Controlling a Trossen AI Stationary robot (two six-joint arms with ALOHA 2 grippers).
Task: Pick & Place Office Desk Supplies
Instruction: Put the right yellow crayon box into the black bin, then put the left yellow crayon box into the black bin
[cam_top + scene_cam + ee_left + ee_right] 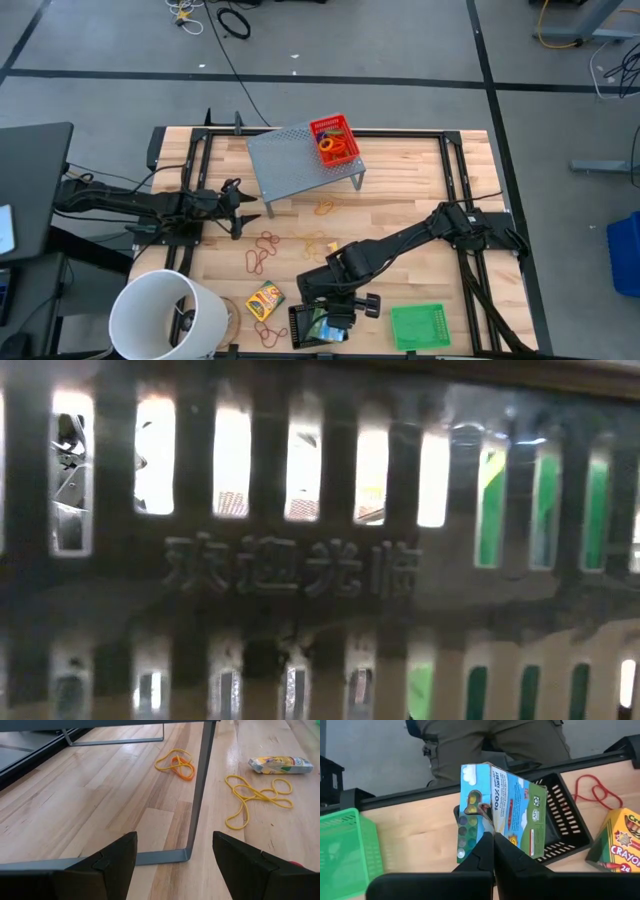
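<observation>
My right gripper [338, 312] [493, 842] hangs near the table's front edge over a black mesh tray [299, 324] [566, 820], shut on a teal-green packet [322, 326] [502, 802]. A green tray [420, 326] [345, 852] lies to its right. The crayon box [265, 298] [620, 840] lies flat to its left. A red tray [335, 140] holding small coloured rings sits on the grey riser [300, 160]. Rubber bands [262, 250] [255, 795] lie scattered on the wood. At the table's left side my left gripper [240, 212] [175, 840] waits open, touching nothing. My right gripper pinches the packet's near edge [492, 827] between its two shut fingers. The fingers come slanting down from the table's right. The packet sticks out beyond the fingertips over the black tray; whether its far end touches the tray I cannot tell.
A big white bucket [165, 315] stands at the near left corner. The riser's leg [197, 795] stands just ahead of my left gripper, and a small packet [280, 765] lies beyond it. A mesh wall fills the low view. A person [495, 740] stands at the near edge.
</observation>
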